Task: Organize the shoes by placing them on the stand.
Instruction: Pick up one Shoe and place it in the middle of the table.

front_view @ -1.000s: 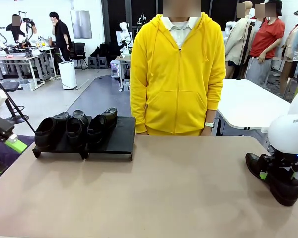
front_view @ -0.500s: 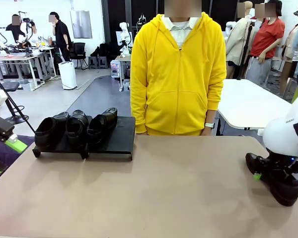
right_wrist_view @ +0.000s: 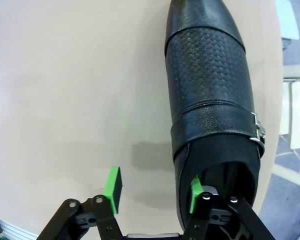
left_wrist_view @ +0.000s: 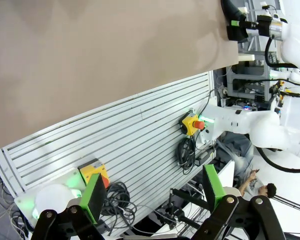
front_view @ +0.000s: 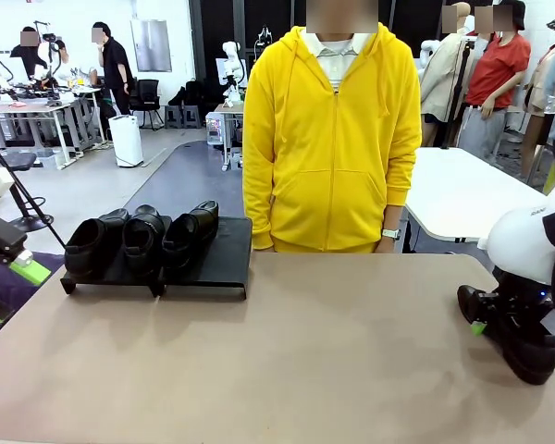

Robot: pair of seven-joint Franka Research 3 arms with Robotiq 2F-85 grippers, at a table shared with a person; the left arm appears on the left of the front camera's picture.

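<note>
Three glossy black shoes sit side by side on the low black stand at the table's far left. A fourth shoe lies on the table near the right edge. My right gripper is down at its heel opening. One green pad is inside the opening; the other pad stands outside over bare table, a gap from the shoe's side. My left gripper hangs open off the table's left edge, holding nothing.
A person in a yellow hoodie stands at the far edge, hands down. The tan table is bare between stand and lone shoe. The stand's right section has free room. Below the table edge a slotted panel carries a stop button.
My right arm's white wrist has shifted slightly left and the gripper has settled at the shoe's heel. The shoes, the stand and my left arm have not moved.
</note>
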